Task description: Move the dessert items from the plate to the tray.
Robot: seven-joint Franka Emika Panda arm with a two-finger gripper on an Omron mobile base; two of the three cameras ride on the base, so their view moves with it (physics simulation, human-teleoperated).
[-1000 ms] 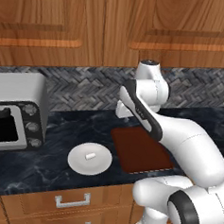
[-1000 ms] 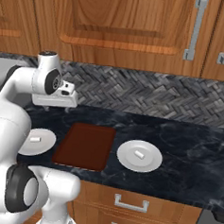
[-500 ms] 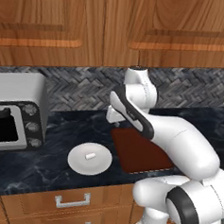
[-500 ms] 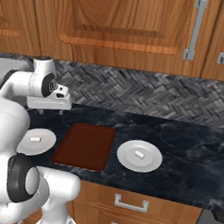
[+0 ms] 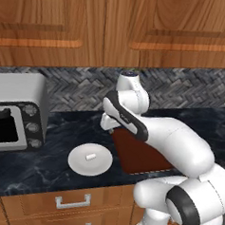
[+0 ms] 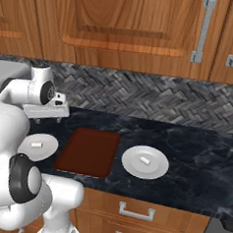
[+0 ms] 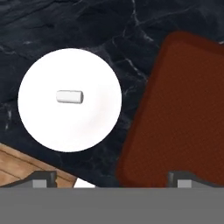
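Now we hover with jaws spread wide and empty; the marshmallow (image 7: 69, 96) lies on its side on the plate (image 7: 87, 127), beside the tray (image 7: 183, 109). Probably light and squashy, so we'd pinch gently across its middle.

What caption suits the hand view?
Open gripper above a marshmallow on the plate beside the tray.

A reddish-brown tray (image 6: 88, 152) lay on the dark counter (image 6: 194, 163) between two white plates: the left plate (image 6: 39, 146) and the right plate (image 6: 145, 162), each holding a small white piece.
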